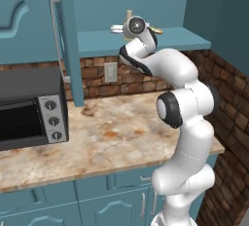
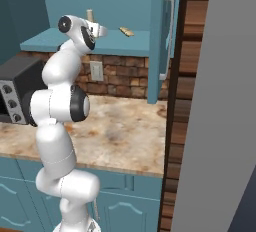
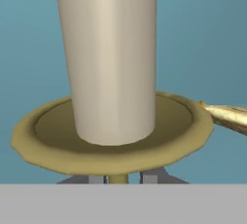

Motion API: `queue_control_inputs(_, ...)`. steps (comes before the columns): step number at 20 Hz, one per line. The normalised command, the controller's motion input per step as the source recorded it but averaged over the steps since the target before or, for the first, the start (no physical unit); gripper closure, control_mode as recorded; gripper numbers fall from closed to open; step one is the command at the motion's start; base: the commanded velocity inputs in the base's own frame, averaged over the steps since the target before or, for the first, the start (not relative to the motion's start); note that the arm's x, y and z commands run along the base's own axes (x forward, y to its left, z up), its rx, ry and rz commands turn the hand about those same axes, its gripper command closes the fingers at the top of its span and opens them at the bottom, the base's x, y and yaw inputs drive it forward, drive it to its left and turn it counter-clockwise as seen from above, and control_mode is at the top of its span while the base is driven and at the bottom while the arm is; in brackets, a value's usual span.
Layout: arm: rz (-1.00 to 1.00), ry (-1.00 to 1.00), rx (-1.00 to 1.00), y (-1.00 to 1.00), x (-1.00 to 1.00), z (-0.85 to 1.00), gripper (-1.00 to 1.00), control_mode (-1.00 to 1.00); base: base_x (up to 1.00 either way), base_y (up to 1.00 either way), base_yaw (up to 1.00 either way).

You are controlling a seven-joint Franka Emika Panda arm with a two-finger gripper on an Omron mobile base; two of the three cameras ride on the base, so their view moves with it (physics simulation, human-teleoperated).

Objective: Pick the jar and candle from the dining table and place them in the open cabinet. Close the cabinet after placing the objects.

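The counter (image 1: 121, 127) is tan and brown stone, and it runs along a brick wall (image 1: 97, 74). Teal drawers (image 1: 48, 196) sit under it. A white socket (image 1: 111, 72) is on the bricks.

Above the counter hangs the teal cabinet (image 1: 180, 37), and it is open. 1 door (image 1: 65, 35) stands out on the left with a long silver handle (image 1: 57, 35). In the right base view the other door (image 2: 159, 36) stands out on the right.

The candle (image 3: 111, 63) stands upright on the shelf inside the cabinet (it looks huge in the hand view because the camera is so near). It is a cream stub on a round brass dish (image 3: 183, 136). A small gold thing (image 1: 155, 29) lies on the shelf just beside it; I cannot tell what it is.

The gripper (image 3: 121, 178) is up at the shelf, right at the candle. Its 2 tips sit on each side of the thin brass stem under the dish. I cannot tell if they squeeze the stem or stand a tiny bit apart from it.

A black toaster oven (image 1: 29, 108) sits on the counter to the left, well away from the arm. The arm bends up over the counter and hides part of the shelf in the left base view.
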Motion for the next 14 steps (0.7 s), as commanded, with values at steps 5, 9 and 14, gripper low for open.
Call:
queue_control_inputs(5, 0.00, 0.00, 0.00, 0.01, -0.01, 0.00, -1.00, -1.00, 0.00, 0.00, 0.00)
queue_control_inputs(9, 0.00, -0.01, 0.00, 0.11, -0.33, 0.00, -1.00, -1.00, 0.00, 0.00, 0.00)
queue_control_inputs(14, 0.01, -0.03, 0.01, 0.05, -0.47, 0.09, -1.00, -1.00, 0.00, 0.00, 0.00)
